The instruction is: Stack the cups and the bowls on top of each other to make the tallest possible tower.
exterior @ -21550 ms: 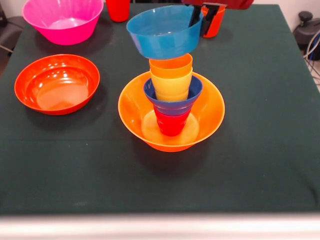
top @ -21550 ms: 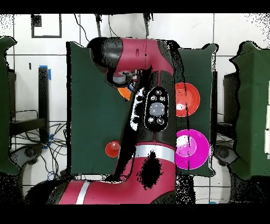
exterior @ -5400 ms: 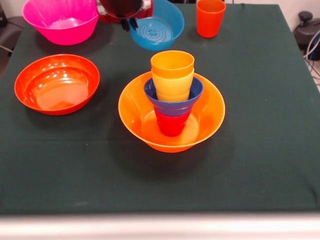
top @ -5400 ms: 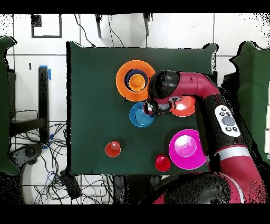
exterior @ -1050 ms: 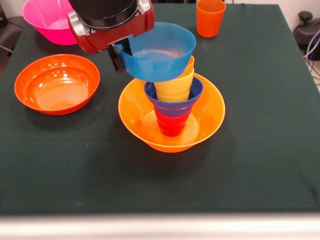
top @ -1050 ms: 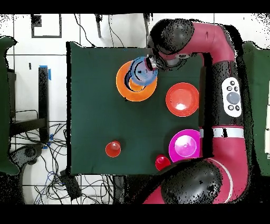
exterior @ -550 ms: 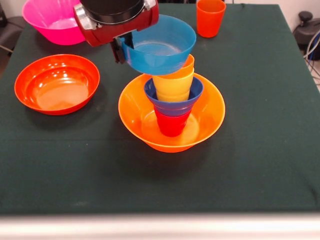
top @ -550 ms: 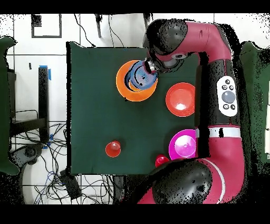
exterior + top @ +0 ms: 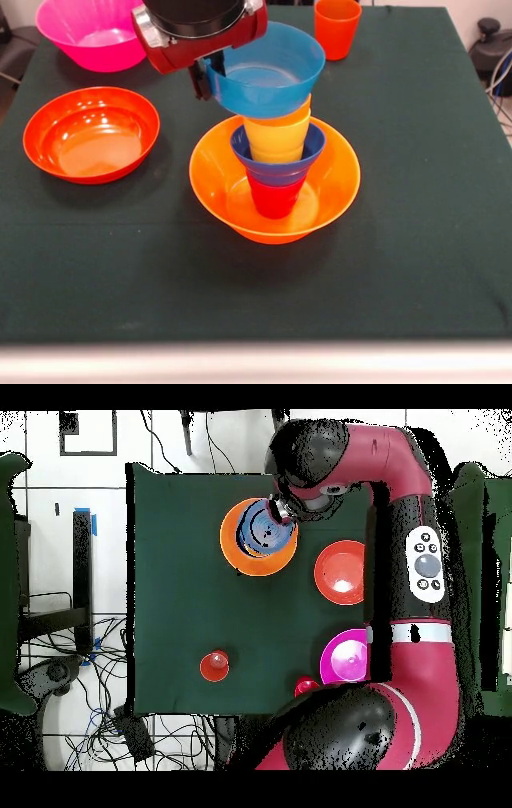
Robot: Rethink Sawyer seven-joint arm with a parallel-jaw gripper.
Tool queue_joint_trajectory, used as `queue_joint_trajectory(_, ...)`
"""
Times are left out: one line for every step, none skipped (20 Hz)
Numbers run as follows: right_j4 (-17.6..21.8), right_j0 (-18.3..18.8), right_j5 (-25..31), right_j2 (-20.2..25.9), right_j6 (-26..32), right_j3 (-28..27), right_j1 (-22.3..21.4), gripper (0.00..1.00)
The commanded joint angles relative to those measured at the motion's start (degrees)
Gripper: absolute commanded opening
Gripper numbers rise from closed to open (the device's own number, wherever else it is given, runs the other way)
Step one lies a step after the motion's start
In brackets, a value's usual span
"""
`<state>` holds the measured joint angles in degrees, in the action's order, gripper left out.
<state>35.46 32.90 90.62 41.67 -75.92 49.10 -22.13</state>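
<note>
The tower stands mid-table: a big yellow-orange bowl [image 9: 328, 180] [image 9: 232, 544] holds a red cup [image 9: 274, 198], a small dark blue bowl [image 9: 312, 144] and yellow and orange-yellow cups [image 9: 276, 134] nested upward. My gripper [image 9: 206, 80] [image 9: 279, 511] is shut on the left rim of the light blue bowl [image 9: 268, 72] [image 9: 264, 529]. That bowl hangs right at the top cup, tilted slightly; whether it touches the cup I cannot tell.
A shallow orange-red bowl [image 9: 90, 134] [image 9: 343, 571] lies left of the tower in the front view. A big pink bowl [image 9: 96, 32] [image 9: 347, 659] sits at the far left corner. An orange cup [image 9: 336, 28] [image 9: 214, 666] stands far right. A red cup [image 9: 304, 685] shows only overhead.
My gripper has carried the light blue bowl rightward in the front view and slightly down, bringing it more squarely over the stacked cups.
</note>
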Motion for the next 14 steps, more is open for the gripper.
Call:
queue_joint_trajectory(-0.52, 0.17, 1.57, -2.22, 7.0, 3.0, -2.05, 0.0)
queue_joint_trajectory(-0.96, 0.75, 1.2, -2.28, 7.34, 4.26, -2.84, 0.0)
queue_joint_trajectory(-1.4, 1.34, 0.83, -2.34, 7.68, 5.52, -3.63, 0.0)
queue_joint_trajectory(-1.62, 1.75, 0.94, -2.4, 8.4, 6.25, -4.09, 0.0)
queue_joint_trajectory(-1.96, 2.22, 1.02, -2.28, 9.23, 6.92, -4.48, 0.0)
queue_joint_trajectory(-2.39, 2.78, 1.36, -2.18, 10.07, 8.01, -5.13, 0.0)
queue_joint_trajectory(-2.86, 3.41, 1.52, -2.1, 10.69, 9.27, -5.85, 0.0)
queue_joint_trajectory(-3.2, 3.93, 1.88, -2.0, 11.32, 10.12, -6.38, 0.0)
queue_joint_trajectory(-3.34, 4.17, 2.17, -1.86, 11.84, 10.79, -6.75, 0.0)
queue_joint_trajectory(-3.48, 4.59, 2.08, -1.78, 12.16, 11.69, -7.22, 0.0)
queue_joint_trajectory(-3.82, 5.01, 1.65, -1.7, 11.8, 12.76, -7.63, 0.0)
queue_joint_trajectory(-4.05, 5.35, 1.26, -1.55, 11.68, 13.56, -7.84, 0.0)
queue_joint_trajectory(-3.98, 5.38, 1.11, -1.44, 11.72, 13.72, -7.45, 0.0)
queue_joint_trajectory(-4.29, 5.73, 0.82, -1.28, 11.64, 14.36, -7.53, 0.0)
